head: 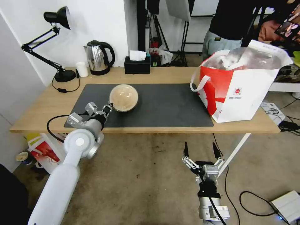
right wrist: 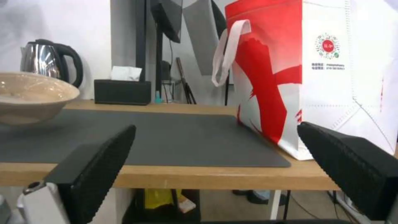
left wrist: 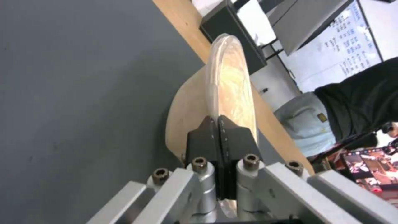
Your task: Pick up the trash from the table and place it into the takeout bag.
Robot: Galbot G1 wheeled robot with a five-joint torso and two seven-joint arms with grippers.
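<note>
A tan film-covered bowl [head: 123, 97] sits on the dark grey mat [head: 162, 106] of the light-wood table [head: 43, 106], left of centre. My left gripper [head: 109, 108] is shut on the bowl's near-left rim; the left wrist view shows its black pads [left wrist: 207, 140] pinched on the bowl [left wrist: 195, 102] rim and film. The takeout bag [head: 240, 84] stands at the table's right end, white with a red panel, its mouth open and foil lining showing. My right gripper [head: 200, 150] hangs open below the table's front edge, facing the takeout bag [right wrist: 315, 71] and the bowl [right wrist: 29, 96].
Along the back edge stand a black desk lamp [head: 53, 43], a small white cup [head: 82, 69], a steel kettle [head: 98, 57] and a black tissue box [head: 137, 64]. A smaller bag [head: 43, 151] and cables [head: 262, 206] lie on the floor. A person stands behind the takeout bag.
</note>
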